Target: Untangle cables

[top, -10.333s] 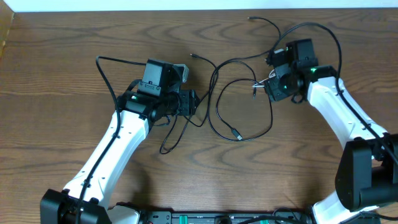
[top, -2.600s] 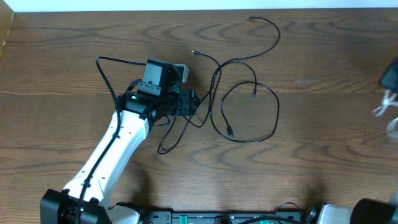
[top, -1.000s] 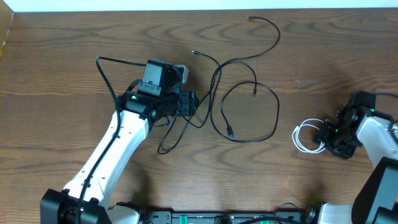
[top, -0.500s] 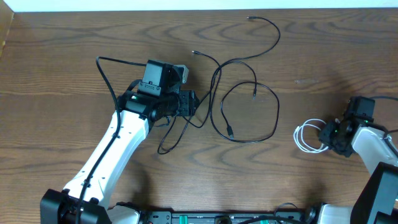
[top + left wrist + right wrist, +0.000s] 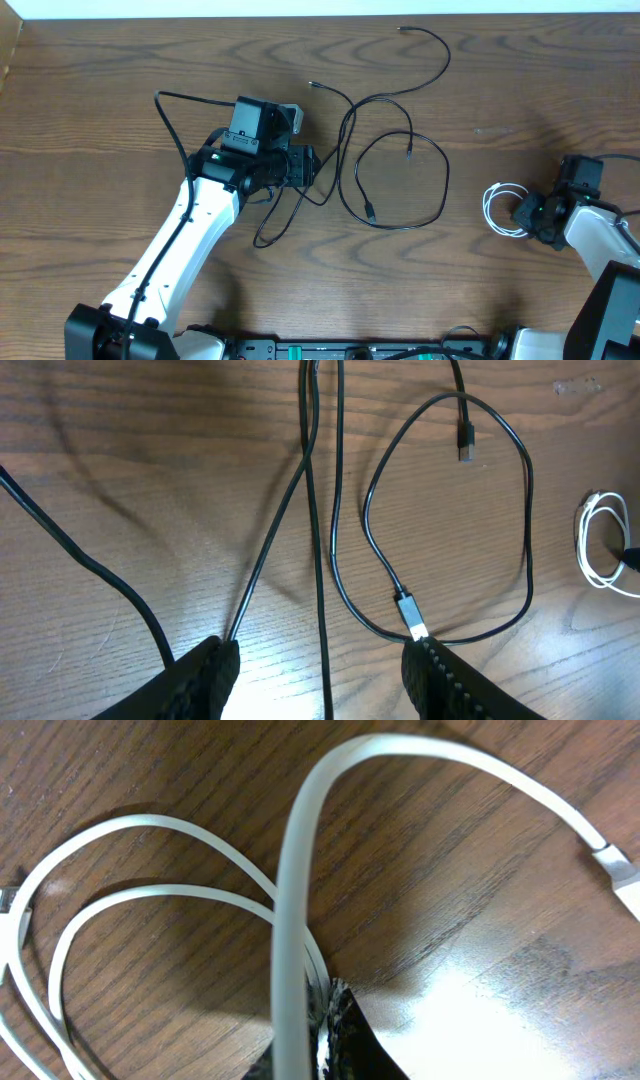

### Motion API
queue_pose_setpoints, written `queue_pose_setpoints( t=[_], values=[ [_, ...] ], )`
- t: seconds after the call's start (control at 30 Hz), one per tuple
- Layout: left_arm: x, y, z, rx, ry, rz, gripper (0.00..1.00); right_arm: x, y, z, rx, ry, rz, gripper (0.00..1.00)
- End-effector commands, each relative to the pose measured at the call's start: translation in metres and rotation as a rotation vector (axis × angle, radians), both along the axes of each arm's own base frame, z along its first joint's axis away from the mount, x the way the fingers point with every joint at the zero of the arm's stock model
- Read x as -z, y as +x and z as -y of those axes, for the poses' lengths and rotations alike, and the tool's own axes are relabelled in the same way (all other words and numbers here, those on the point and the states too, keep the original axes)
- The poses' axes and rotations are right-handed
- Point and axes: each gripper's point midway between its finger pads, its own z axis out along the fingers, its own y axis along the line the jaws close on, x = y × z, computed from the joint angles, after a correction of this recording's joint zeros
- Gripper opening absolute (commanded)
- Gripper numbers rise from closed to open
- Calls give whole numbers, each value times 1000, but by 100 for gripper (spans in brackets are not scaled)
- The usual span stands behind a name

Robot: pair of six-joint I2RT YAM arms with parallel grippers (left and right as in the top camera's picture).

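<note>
Several long black cables lie looped and crossed on the wooden table's middle. My left gripper hovers at their left side, open. In the left wrist view its fingers straddle one black strand without touching it, and a black loop with a plug end lies just beyond. A short white cable lies coiled at the right, apart from the black ones. My right gripper is low on the table, shut on it. In the right wrist view the white strands run into the closed jaws.
The left arm's own thick black wire arcs over the table to the left. The white cable's coil shows at the right edge of the left wrist view. The table's back edge meets a white wall.
The right gripper has closed from open onto the white cable and moved well to the right and down to the table; the coil has drawn a little to the right. The left arm and black cables have not moved.
</note>
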Motion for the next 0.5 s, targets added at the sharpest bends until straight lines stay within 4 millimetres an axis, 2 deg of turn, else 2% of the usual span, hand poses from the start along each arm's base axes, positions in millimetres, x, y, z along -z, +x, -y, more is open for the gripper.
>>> queue_pose_setpoints(
  t=[0.0,0.13,0.23,0.37,0.4,0.47],
  values=[
    [-3,3,1,11,8,12,58,17,-23,6,25,-50,-93,2],
    [-3,3,1,12,8,13,58,13,-16,10,27,-67,-65,1],
    [-3,3,1,12,8,13,58,-3,1,8,-27,-50,-13,1],
    [-3,3,1,12,8,13,58,-48,26,14,-39,-67,63,1],
    [-3,3,1,12,8,12,58,-69,35,20,-31,-95,89,1],
    [-3,3,1,11,8,12,58,-100,45,33,-10,-158,122,1]
  ],
)
